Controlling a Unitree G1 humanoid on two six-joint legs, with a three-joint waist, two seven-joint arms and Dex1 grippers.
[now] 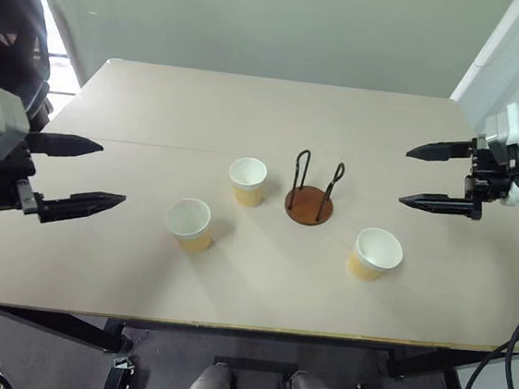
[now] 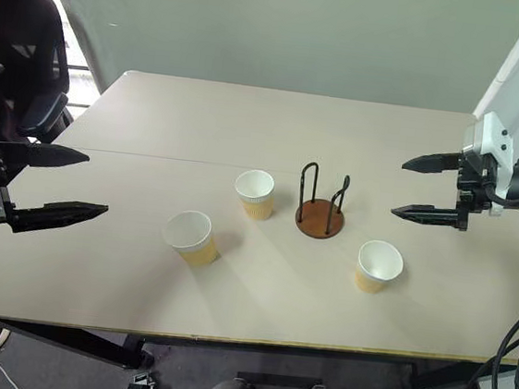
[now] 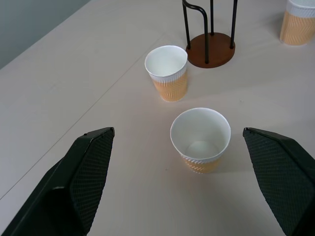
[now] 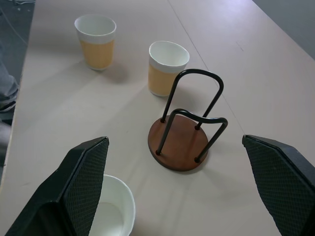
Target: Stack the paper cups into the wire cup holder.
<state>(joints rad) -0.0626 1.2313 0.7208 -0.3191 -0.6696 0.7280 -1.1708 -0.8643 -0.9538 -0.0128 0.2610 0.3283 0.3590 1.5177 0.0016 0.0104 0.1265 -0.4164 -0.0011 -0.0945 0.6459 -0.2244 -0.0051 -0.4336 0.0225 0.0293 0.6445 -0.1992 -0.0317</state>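
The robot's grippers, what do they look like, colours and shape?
Each gripper, left and right, has two long black fingers tapering to points, with a fine cross-hatched texture on the pads. They mount on white, boxy wrist housings; black cables hang near the right arm.

Broad bare stretches of the table [image 1: 157, 109] lay open behind and to either side of the wire cup holder [image 1: 311, 198], which stood empty near the middle. One paper cup [image 1: 247, 180] stood just beside the holder on its left, a second cup [image 1: 190, 223] sat nearer the front-left, and a third cup [image 1: 375, 253] stood apart at front-right, with clear gaps between all three.
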